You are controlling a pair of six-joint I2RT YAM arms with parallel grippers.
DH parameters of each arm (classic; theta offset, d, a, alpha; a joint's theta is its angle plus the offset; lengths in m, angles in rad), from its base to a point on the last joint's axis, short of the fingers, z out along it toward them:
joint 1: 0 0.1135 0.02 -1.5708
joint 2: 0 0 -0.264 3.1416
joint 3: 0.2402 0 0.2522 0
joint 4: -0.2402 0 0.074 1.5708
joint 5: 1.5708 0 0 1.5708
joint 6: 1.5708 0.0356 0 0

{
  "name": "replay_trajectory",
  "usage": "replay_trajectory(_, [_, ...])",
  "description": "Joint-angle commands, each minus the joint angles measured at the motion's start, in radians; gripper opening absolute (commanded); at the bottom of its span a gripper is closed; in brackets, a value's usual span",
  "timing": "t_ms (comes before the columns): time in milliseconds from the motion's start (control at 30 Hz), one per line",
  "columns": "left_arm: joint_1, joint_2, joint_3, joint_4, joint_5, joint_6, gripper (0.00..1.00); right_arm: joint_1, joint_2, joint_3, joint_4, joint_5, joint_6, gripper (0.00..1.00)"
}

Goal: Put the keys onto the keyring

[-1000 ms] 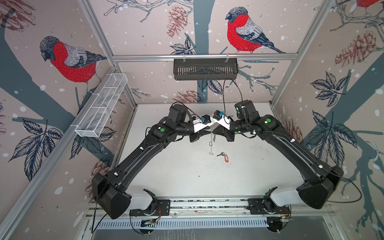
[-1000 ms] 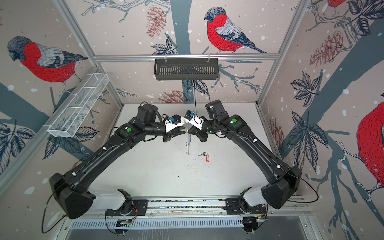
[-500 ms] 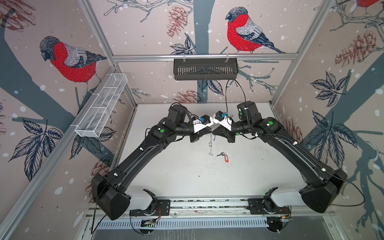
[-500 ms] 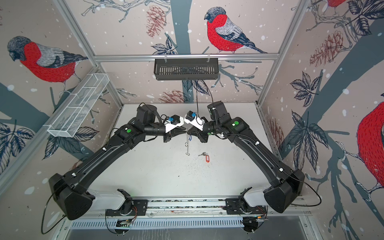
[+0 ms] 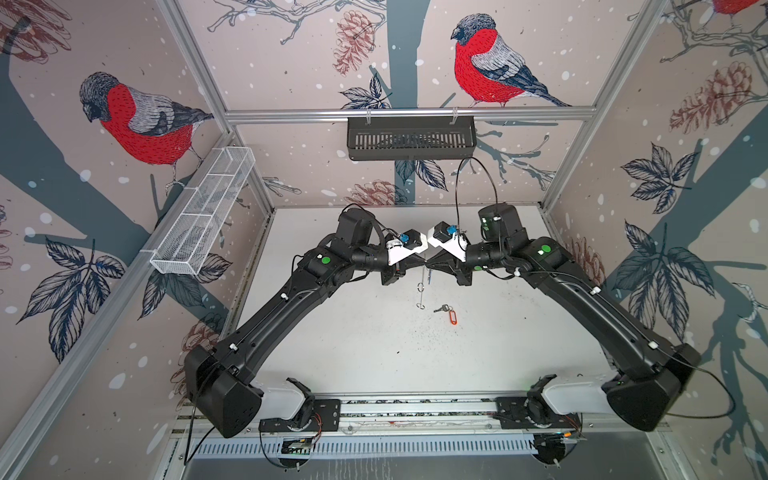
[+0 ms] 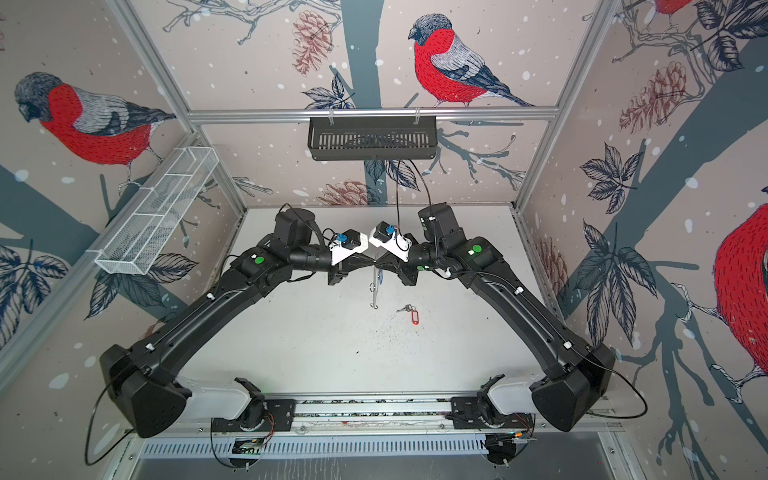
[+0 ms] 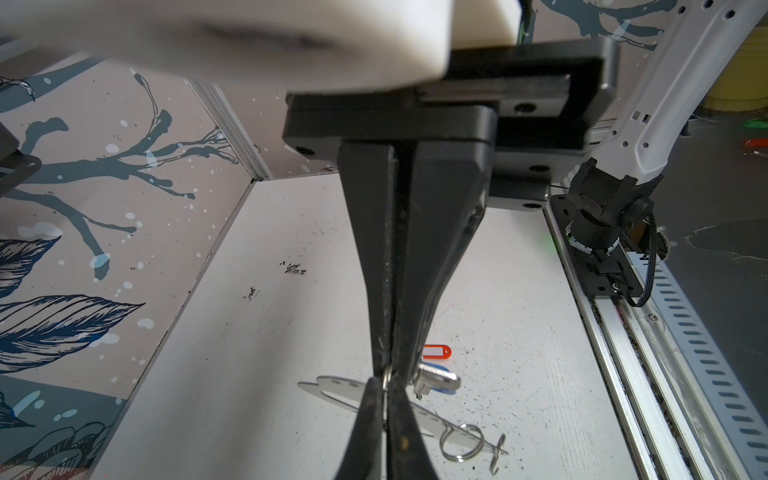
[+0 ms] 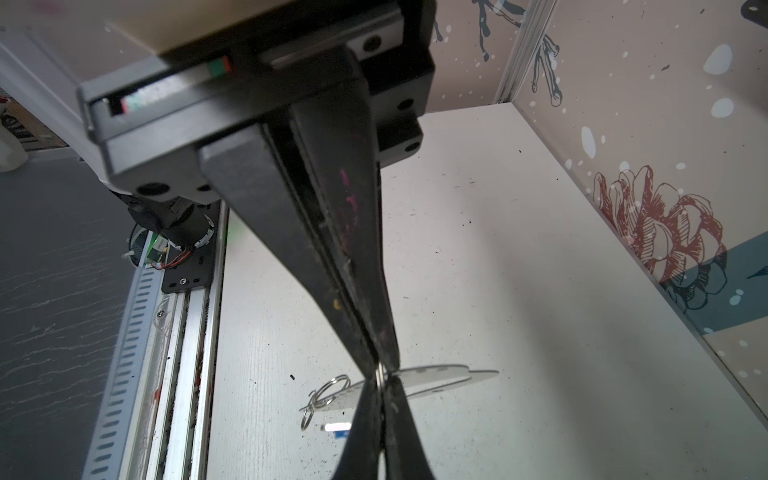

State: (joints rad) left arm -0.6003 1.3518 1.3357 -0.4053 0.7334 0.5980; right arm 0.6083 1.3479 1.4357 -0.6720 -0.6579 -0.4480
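Looking down in both top views: left gripper (image 5: 420, 266) and right gripper (image 5: 430, 266) set tip to tip, raised over the middle of the table (image 5: 374, 353). Both clenched, no gap between the jaws. Pinching the keyring (image 5: 422, 291) from opposite sides, at one small ring on its upper edge. Hangs edge-on beneath the tips, clear of the table, only a thin grey sliver from above. Shows more of its flat face in the left wrist view: keyring (image 7: 336, 386) pale, see-through, with a lobed end. Carries two spare rings (image 7: 461, 444) at the end farthest from the grip.

Blue key (image 5: 429, 275): dangling just beside the keyring, right under the right gripper, off the table. Seen in the left wrist view as a silver blade and a strip of blue tag past the left fingers (image 7: 374, 270). Threaded on the pinched ring or only hanging next to it: cannot tell, joint hidden by the fingertips.

Red key (image 5: 448, 313): lying flat on the table, near the keyring's low end, on the right arm's side, apart from it. Touched by neither gripper. Not yet on the keyring.
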Motion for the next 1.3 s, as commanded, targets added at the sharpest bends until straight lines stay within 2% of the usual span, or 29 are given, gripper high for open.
replay_trajectory(0, [0.0,0.006,0.013,0.009,0.024,-0.003,0.02,0.002,-0.01,-0.006,0.057,-0.041,0.01,0.0])
replay_trajectory(200, [0.0,0.011,-0.002,0.049,0.032,-0.03,0.0,-0.008,-0.021,-0.024,0.088,-0.051,0.023,0.0])
replay_trajectory(500, [0.0,-0.073,-0.163,0.339,0.011,-0.196,0.0,-0.039,-0.08,-0.106,0.195,-0.072,0.076,0.0])
replay_trajectory(800, [0.001,-0.118,-0.243,0.51,-0.023,-0.317,0.0,-0.051,-0.115,-0.154,0.268,-0.086,0.115,0.01])
replay_trajectory(1133, [0.0,-0.128,-0.276,0.6,-0.03,-0.377,0.0,-0.054,-0.131,-0.176,0.293,-0.088,0.127,0.15])
replay_trajectory(1267, [0.0,-0.138,-0.292,0.632,-0.046,-0.393,0.0,-0.057,-0.139,-0.182,0.294,-0.085,0.129,0.25])
